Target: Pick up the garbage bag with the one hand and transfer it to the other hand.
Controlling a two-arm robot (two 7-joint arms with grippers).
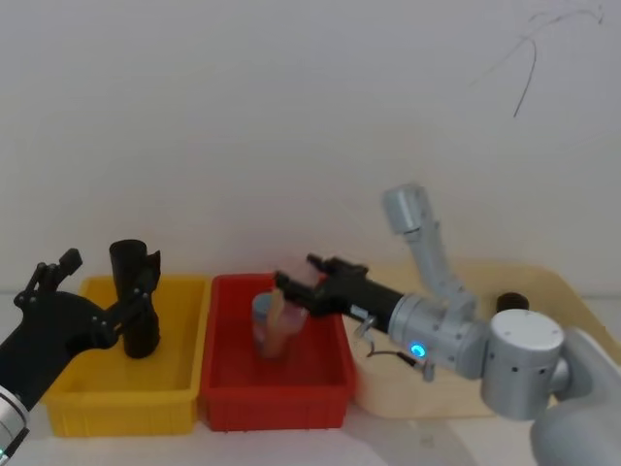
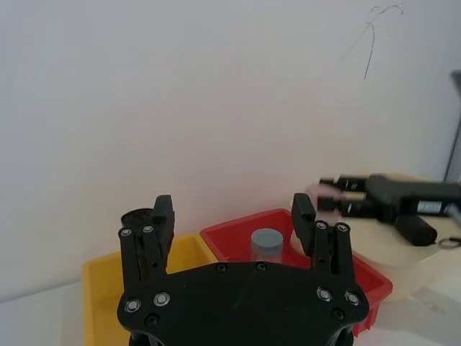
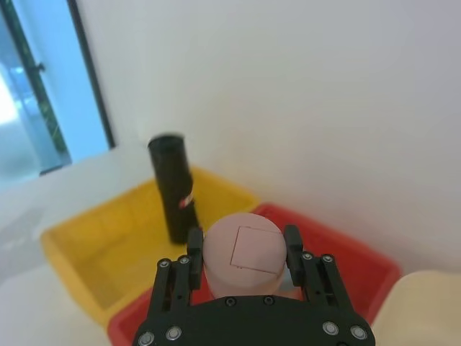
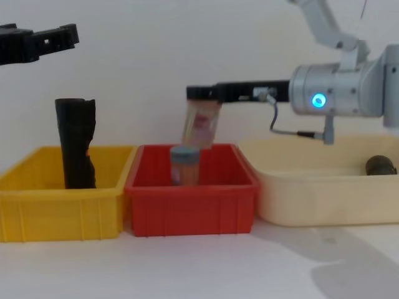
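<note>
While standing upright inside the yellow bin (image 4: 62,212), looked easy to topple under a glancing touch: garbage bag (image 3: 171,184), tall, black, crinkly, tightly rolled, with a small red-and-white label. Hovered high above that bin, fingers spread and empty: left gripper (image 2: 234,209). Clamped a pink container (image 4: 201,124) over the red bin (image 4: 190,205), just right of the yellow bin: right gripper (image 3: 241,241). Probably could not have received the bag while so occupied.

White table (image 4: 187,268), yellow bin (image 4: 62,212), red bin (image 4: 193,208), cream tub (image 4: 324,199) side by side
</note>
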